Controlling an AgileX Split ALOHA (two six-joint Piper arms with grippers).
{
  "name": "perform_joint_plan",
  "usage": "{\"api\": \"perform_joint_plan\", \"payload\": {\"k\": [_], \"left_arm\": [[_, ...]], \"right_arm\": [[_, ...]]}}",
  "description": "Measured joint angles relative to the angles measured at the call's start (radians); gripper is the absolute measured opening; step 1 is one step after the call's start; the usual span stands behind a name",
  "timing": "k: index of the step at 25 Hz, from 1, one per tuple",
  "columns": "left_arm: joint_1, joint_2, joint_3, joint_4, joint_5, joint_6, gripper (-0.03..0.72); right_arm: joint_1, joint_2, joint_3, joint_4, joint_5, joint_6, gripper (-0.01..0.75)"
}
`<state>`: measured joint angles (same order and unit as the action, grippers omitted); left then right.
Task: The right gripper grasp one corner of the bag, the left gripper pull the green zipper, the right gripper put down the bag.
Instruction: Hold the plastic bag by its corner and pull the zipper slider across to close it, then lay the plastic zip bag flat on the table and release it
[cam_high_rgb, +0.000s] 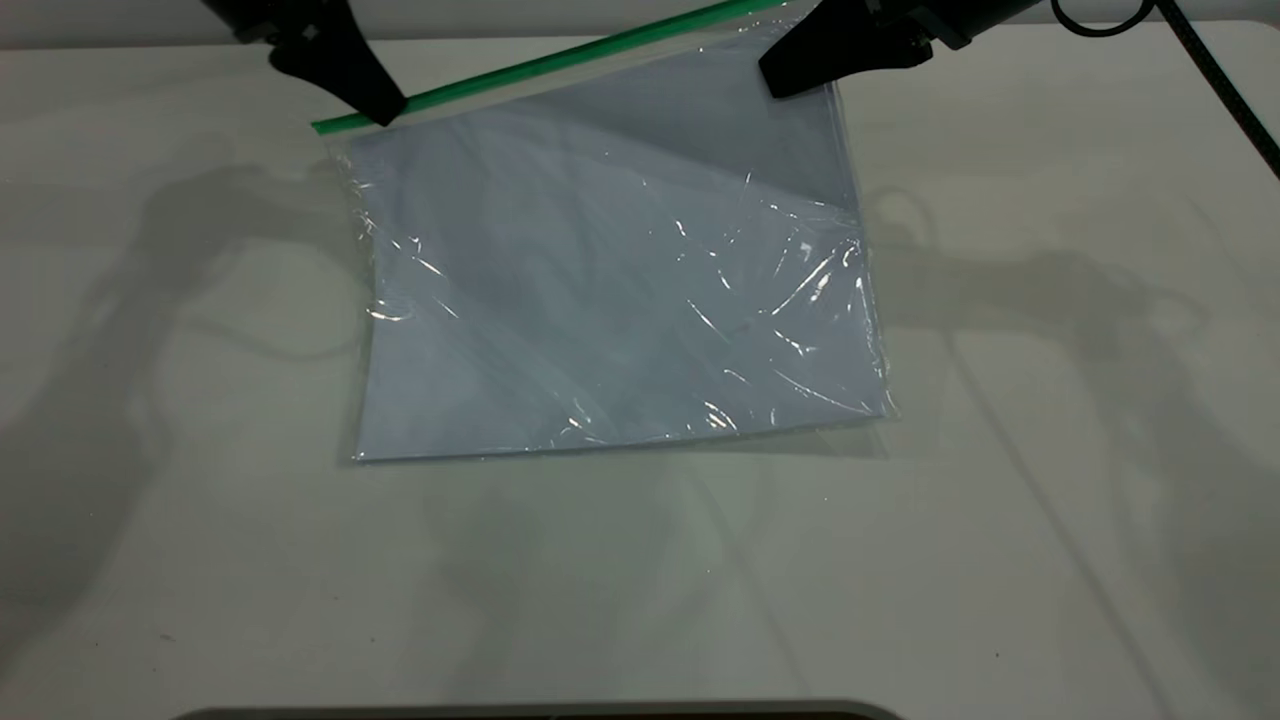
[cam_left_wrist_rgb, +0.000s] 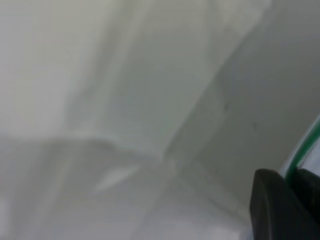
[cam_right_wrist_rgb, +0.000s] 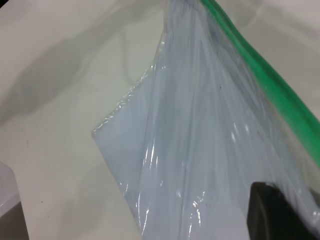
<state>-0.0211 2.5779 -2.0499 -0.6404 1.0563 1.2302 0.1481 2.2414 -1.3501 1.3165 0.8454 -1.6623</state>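
The right gripper (cam_high_rgb: 785, 75), up at about one o'clock in the exterior view, is pinching the bag (cam_high_rgb: 620, 290) near the corner (cam_high_rgb: 815, 50) where the green zipper (cam_high_rgb: 560, 62) ends, holding that end lifted off the tabletop (cam_high_rgb: 1050, 500). So the first step looks done. The left gripper (cam_high_rgb: 385, 105), at about eleven o'clock, has its tip on the opposite end of the zipper, and the left wrist view shows the green strip running between its two fingers (cam_left_wrist_rgb: 272, 210), so it seems clamped on the strip. My guess is the pull has reached that end, or nearly; I cannot make out the slider tab. Lowering and releasing the bag is left.

The bag is thin clear plastic, crinkled and glinting, rectangular, with pale blue sheets inside. Its lower edge rests flat toward six o'clock. The zipper is a narrow, straight, bright green band.
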Motion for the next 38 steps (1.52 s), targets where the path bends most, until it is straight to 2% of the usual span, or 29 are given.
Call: {"api": "perform_joint_plan", "payload": {"k": [11, 14, 16, 19, 22, 24, 27, 32, 35, 38], "left_arm": [[0.031, 0.002, 0.0, 0.043, -0.001, -0.022, 0.091], [0.032, 0.002, 0.0, 0.0, -0.01, -0.029, 0.117], [0.035, -0.006, 0.0, -0.062, -0.025, -0.031, 0.158], [0.034, -0.047, 0.0, -0.151, -0.026, -0.033, 0.273], [0.016, -0.114, 0.0, -0.227, -0.002, -0.034, 0.384], [-0.003, -0.151, 0.0, -0.267, 0.036, -0.037, 0.423], [-0.039, -0.197, 0.0, -0.301, 0.097, -0.068, 0.439], [-0.104, -0.278, 0.0, -0.291, 0.111, -0.125, 0.442], [-0.127, -0.343, 0.0, -0.259, 0.111, -0.154, 0.442], [-0.131, -0.427, 0.0, -0.2, 0.111, -0.218, 0.443]], "right_arm": [[-0.003, 0.0, 0.0, -0.003, -0.007, 0.0, 0.036], [-0.006, 0.0, 0.0, -0.014, -0.012, 0.0, 0.036], [-0.009, 0.002, 0.0, -0.029, -0.022, 0.0, 0.036], [-0.01, 0.026, 0.0, -0.032, -0.082, 0.001, 0.036], [-0.01, 0.063, 0.0, 0.002, -0.162, 0.001, 0.046], [-0.01, 0.092, 0.0, 0.033, -0.2, 0.001, 0.066], [-0.009, 0.118, 0.0, 0.05, -0.244, 0.001, 0.15], [-0.009, 0.093, 0.0, -0.087, -0.378, 0.035, 0.45], [-0.013, 0.02, 0.0, -0.243, -0.418, 0.166, 0.592], [-0.016, -0.094, 0.0, -0.461, -0.366, 0.41, 0.642]]}}
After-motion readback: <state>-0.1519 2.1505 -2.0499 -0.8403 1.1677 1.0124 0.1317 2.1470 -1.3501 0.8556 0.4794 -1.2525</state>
